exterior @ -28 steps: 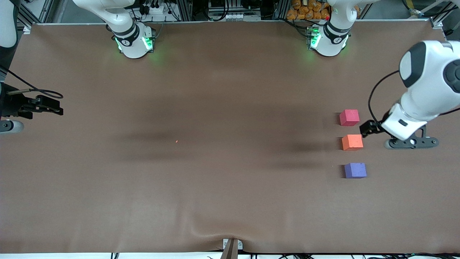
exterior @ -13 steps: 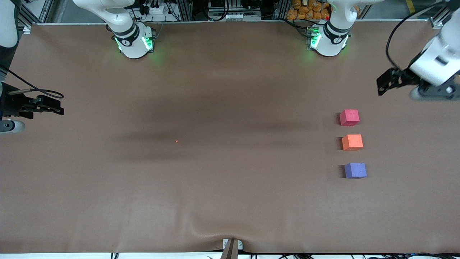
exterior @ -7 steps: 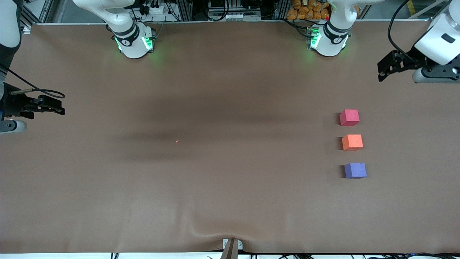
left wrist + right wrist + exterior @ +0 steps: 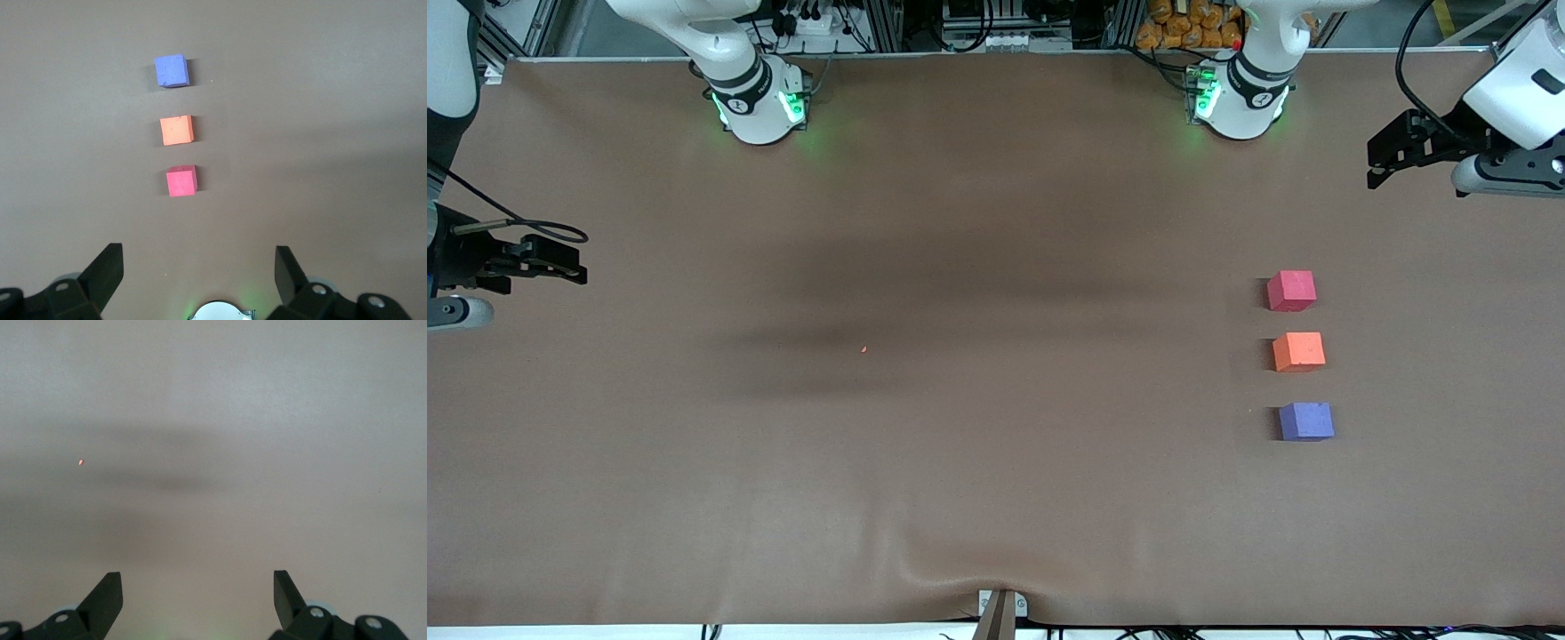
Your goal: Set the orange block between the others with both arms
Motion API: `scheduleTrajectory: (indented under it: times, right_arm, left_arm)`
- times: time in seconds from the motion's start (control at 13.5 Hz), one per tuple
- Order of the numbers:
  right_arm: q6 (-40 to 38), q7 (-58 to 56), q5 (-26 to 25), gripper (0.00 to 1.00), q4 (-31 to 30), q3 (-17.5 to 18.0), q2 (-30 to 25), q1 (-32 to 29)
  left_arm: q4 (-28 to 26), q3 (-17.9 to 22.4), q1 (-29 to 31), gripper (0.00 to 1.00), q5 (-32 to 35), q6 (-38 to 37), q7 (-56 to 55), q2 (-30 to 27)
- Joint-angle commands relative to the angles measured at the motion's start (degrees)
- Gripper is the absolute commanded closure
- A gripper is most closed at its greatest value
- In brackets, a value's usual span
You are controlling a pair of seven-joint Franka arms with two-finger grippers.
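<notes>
Orange block [image 4: 1298,352] sat on bench [image 4: 960,444] between red-pink cube [image 4: 1291,291] and purple cube [image 4: 1306,421]. Left pincer [image 4: 1392,156] and right pincer [image 4: 551,260], both wide and empty, hung over the bench ends; best left parked clear.

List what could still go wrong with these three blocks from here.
1. The orange block already sits between the pink block and purple block, apart from both; any return pass by the open left gripper, up at the table's left-arm end, could knock the row.
2. The open right gripper waits at its own end; little risk there.
</notes>
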Motion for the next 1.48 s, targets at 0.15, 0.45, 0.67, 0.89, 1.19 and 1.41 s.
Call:
scheduleTrajectory:
  times: [0.15, 0.45, 0.67, 0.89, 1.19, 1.41]
  right_arm:
    - [-0.5, -0.5, -0.7, 0.0, 0.5, -0.2, 0.0, 0.6]
    - [-0.4, -0.6, -0.7, 0.0, 0.5, -0.2, 0.1, 0.3]
    - [-0.3, -0.7, -0.8, 0.0, 0.5, -0.3, 0.2, -0.1]
    - [-0.2, -0.7, -0.8, 0.0, 0.5, -0.3, 0.2, 0.1]
    - [-0.2, -0.6, -0.7, 0.0, 0.4, -0.2, -0.3, 0.5]
    - [-0.1, -0.7, -0.7, 0.0, 0.4, -0.3, -0.3, 0.3]
  left_arm:
    - [1.0, 1.0, -1.5, 0.0, 1.2, -1.1, 0.8, 0.3]
    - [0.9, 1.0, -1.0, 0.0, 0.9, -1.2, 0.5, 0.1]
    - [1.0, 0.8, -0.4, 0.0, 0.5, -1.3, -0.9, -0.1]
    - [0.9, 0.6, -0.4, 0.0, -0.5, -1.4, -2.9, -0.1]
    - [0.8, 0.4, -0.5, 0.0, -0.6, -1.4, -2.8, 0.1]
    - [0.8, 0.6, -0.4, 0.0, -0.5, -1.4, -2.7, 0.2]
